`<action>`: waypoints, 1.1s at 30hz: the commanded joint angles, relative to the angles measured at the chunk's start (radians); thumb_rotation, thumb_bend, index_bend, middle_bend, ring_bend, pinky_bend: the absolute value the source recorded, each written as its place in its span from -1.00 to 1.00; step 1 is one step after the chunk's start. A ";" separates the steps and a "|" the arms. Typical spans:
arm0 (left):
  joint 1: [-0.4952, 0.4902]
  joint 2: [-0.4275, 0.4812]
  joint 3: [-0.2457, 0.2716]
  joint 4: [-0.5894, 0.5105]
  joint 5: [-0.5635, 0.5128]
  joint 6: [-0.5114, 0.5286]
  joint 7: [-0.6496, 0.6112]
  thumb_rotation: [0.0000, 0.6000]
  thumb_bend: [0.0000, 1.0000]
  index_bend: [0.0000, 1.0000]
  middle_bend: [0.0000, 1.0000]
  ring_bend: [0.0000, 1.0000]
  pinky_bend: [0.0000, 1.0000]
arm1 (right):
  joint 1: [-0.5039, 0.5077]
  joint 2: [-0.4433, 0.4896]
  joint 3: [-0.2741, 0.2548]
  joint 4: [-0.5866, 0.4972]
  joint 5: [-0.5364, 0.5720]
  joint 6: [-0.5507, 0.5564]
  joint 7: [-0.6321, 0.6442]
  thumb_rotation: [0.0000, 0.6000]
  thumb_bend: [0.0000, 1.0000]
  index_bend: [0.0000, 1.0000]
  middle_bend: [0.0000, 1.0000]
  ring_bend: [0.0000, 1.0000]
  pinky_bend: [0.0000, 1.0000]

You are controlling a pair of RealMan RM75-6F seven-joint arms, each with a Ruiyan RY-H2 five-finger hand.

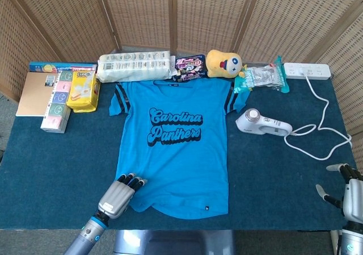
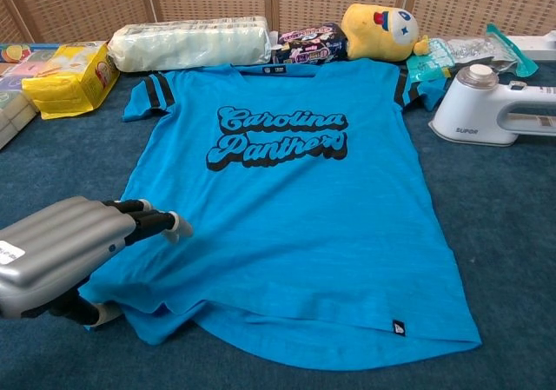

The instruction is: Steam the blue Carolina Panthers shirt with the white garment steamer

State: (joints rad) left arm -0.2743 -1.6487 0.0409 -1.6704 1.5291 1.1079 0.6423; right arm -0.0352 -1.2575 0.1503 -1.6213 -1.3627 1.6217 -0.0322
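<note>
Nearest, the left robot hand [image 1: 119,192] was closing on the lower-left edge of the blue Carolina Panthers shirt [image 1: 173,146]; the right robot hand [image 1: 347,190] hovered, fingers apart. Farther back, the white garment steamer [image 1: 262,122] sat untouched on the bench [image 1: 57,158], so steaming hadn't begun.

Bright blue shirt [image 1: 173,147] with dark script lettering outlined pale and dark sleeve stripes. White garment steamer [image 1: 262,122] with grey accents, white cord [image 1: 317,131]. Dark teal surface [image 1: 51,164]. Yellow plush toy [image 1: 223,63] with blue, white and red face. Yellow packet [image 1: 83,90]. Silver-grey left hand [image 1: 118,195], black fingers tipped white. Tan woven screen [image 1: 142,13] behind.
</note>
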 commanded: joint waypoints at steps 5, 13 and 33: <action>-0.025 -0.012 -0.004 0.007 -0.032 -0.024 0.016 1.00 -0.45 -0.49 -0.39 -0.53 -0.36 | -0.003 0.000 0.004 0.000 0.002 0.002 0.000 1.00 -0.57 -0.16 -0.22 -0.21 -0.23; -0.036 -0.047 -0.010 0.052 -0.024 0.004 -0.010 1.00 -0.14 -0.30 -0.20 -0.32 -0.24 | 0.001 -0.006 0.010 0.004 0.000 0.000 0.000 1.00 -0.57 -0.14 -0.22 -0.21 -0.23; -0.050 -0.036 0.006 0.041 -0.006 0.050 -0.028 1.00 0.30 -0.07 -0.02 -0.16 0.07 | 0.112 0.004 0.074 -0.054 0.008 -0.116 -0.029 1.00 -0.55 -0.14 -0.22 -0.21 -0.18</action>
State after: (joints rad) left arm -0.3253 -1.6872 0.0439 -1.6288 1.5218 1.1557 0.6178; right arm 0.0513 -1.2546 0.2126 -1.6639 -1.3570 1.5355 -0.0568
